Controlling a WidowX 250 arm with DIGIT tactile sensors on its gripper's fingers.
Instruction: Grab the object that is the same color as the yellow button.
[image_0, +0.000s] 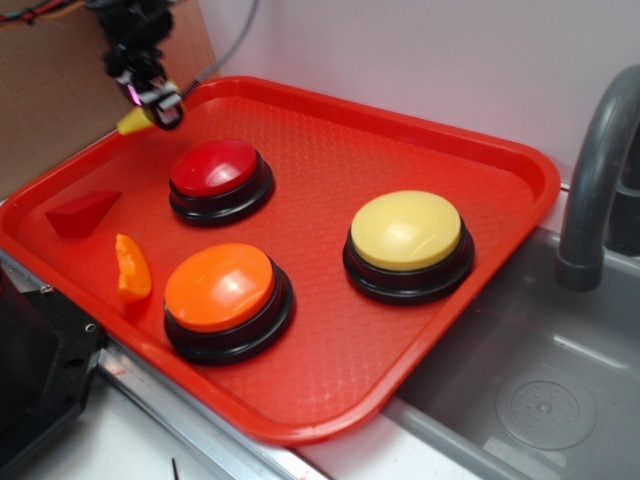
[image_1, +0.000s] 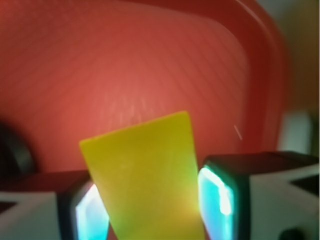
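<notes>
Yellow, and pinched between the two pads, the wedge (image_1: 145, 175) fills the wrist view: a finger (image_1: 85, 212) presses its left flank and the other its right, so the tool (image_0: 152, 100) is closed on it. From outside, the wedge (image_0: 135, 122) pokes out below the tool at the far left corner of the tray (image_0: 330, 400), seemingly just clear of the red surface, though the angle leaves that uncertain.

Going rightward along the tray: a red wedge (image_0: 80, 213) and an orange slice (image_0: 132, 268) lie near the left rim, untouched. Next come the red button (image_0: 218, 170) and the orange button (image_0: 222, 290), then the yellow button (image_0: 407, 232), well apart from the tool and matching the held block in colour. Beyond the tray sits a grey sink (image_0: 540, 400) with its faucet (image_0: 595, 180).

Judging by this, the right piece has been picked and the grasp made; the task looks essentially done. What could remain is a clear lift to show the hold is firm.
</notes>
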